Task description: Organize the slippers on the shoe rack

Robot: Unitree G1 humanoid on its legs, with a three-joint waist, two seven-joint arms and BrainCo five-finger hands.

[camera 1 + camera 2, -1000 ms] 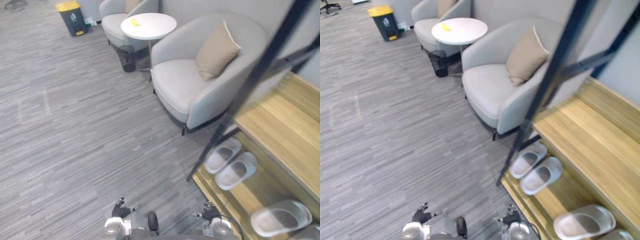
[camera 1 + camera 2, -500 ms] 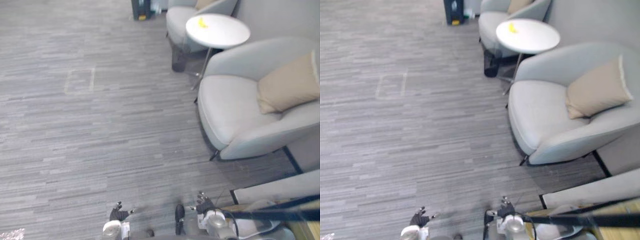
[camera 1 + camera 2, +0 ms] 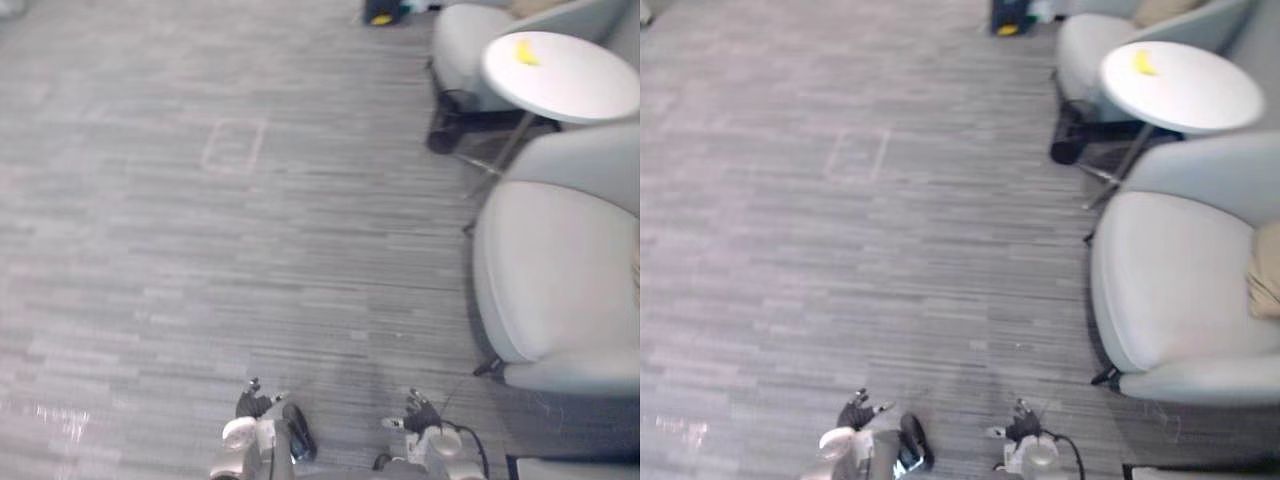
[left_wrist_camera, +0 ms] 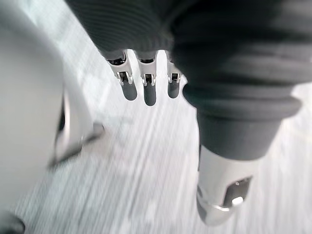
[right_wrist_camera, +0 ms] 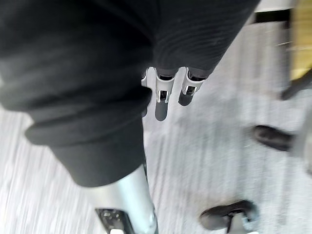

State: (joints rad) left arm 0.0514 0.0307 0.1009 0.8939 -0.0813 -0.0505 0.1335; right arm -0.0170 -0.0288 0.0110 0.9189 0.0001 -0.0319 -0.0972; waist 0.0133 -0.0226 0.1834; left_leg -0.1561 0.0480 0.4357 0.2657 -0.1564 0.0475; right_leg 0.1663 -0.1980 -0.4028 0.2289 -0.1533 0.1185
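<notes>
Grey striped carpet (image 3: pixel 200 250) covers most of the ground ahead, with a faint rectangular outline (image 3: pixel 232 146) marked on it well out in the open

Pale grey armchair (image 3: pixel 560 270) on the right, seat facing the open floor; a beige cushion (image 3: pixel 1265 285) sits at its far right edge. A second armchair (image 3: pixel 470 40) of the same pale grey stands further back, behind the table

Round white side table (image 3: pixel 565 75) on a thin leg stands between the two chairs. Dark waste basket (image 3: pixel 447 125) is on the floor to the left of the table. Dark bin with a yellow lid (image 3: pixel 1010 15) at the far edge, beside the second armchair

Left hand (image 3: pixel 255 400) low at the near edge, over bare carpet. Its wrist view shows the fingers (image 4: pixel 146 90) hanging straight and loose, thumb (image 4: pixel 222 195) apart, nothing held

Right hand (image 3: pixel 418 412) low at the near edge, level with the left. Fingers (image 5: pixel 161 105) straight and slack, thumb (image 5: pixel 126 204) clear of them, palm empty, carpet below

Small yellow object (image 3: pixel 524 52) lies on the table top; too small to tell what it is

Strip of light wood (image 5: pixel 300 48) at the edge of the right wrist view, near the right hand; cannot tell whether it belongs to the shoe rack
</notes>
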